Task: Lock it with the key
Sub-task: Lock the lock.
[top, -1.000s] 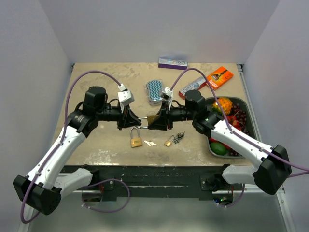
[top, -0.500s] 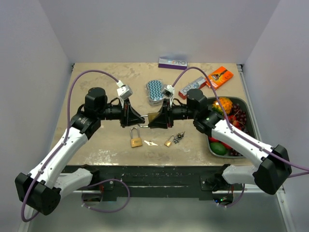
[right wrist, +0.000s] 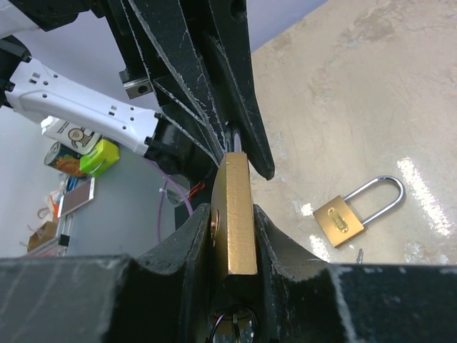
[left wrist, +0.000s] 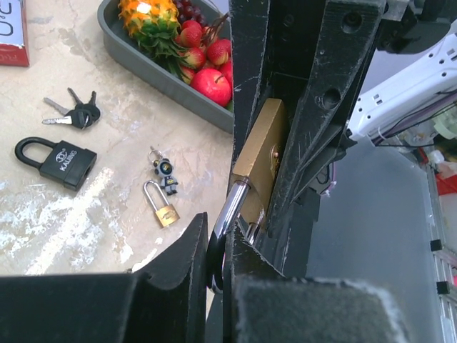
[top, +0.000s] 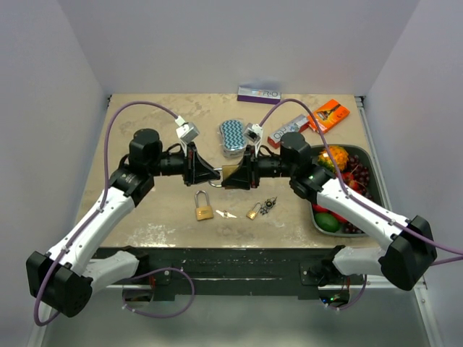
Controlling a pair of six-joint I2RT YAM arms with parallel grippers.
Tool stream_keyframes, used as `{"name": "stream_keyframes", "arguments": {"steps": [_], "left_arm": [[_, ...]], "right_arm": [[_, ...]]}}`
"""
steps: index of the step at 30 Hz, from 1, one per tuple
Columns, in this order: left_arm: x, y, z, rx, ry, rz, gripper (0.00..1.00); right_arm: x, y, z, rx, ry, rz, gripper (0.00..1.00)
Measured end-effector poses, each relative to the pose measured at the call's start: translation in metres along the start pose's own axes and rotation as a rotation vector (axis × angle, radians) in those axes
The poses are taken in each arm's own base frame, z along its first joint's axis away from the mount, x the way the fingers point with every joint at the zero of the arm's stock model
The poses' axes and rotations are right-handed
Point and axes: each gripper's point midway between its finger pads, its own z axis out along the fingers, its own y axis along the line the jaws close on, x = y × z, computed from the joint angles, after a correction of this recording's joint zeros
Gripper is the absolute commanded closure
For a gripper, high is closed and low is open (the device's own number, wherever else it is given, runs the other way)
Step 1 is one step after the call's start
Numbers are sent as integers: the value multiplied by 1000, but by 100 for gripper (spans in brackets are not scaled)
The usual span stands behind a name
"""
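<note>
You have the brass padlock (top: 228, 176) in the air above the middle of the table (top: 159, 217), between the two grippers, which meet nose to nose. Its long axis runs along the line joining them, roughly parallel to the table's near edge. Your coming move turns on that line, because the shackle end points straight at the left gripper (top: 213, 174) and the body sits back in the right gripper (top: 226, 178). The right fingers (right wrist: 200, 236) are narrowed onto the padlock's broad faces and clamp it edge-up. The left fingers (left wrist: 193, 246) are all but closed, pinching a thin bright bar that looks like the shackle (left wrist: 230, 207) just where it enters the body. A metal ring (right wrist: 232, 323) shows at the padlock's palm end in the right wrist view. It is probably the key's ring, though you cannot be sure from here. Any push or turn should stay on that shared axis.
</note>
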Motion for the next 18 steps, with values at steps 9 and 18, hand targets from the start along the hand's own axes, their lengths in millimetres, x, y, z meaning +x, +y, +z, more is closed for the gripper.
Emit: {"name": "stream_keyframes", "arguments": {"steps": [9, 18], "left_arm": [[10, 11, -19, -3, 37, 26, 100], [-9, 47, -49, -105, 9, 79, 100]], "right_arm": [[4, -3, 0, -2, 38, -58, 56], [10, -26, -5, 12, 83, -131, 16]]}}
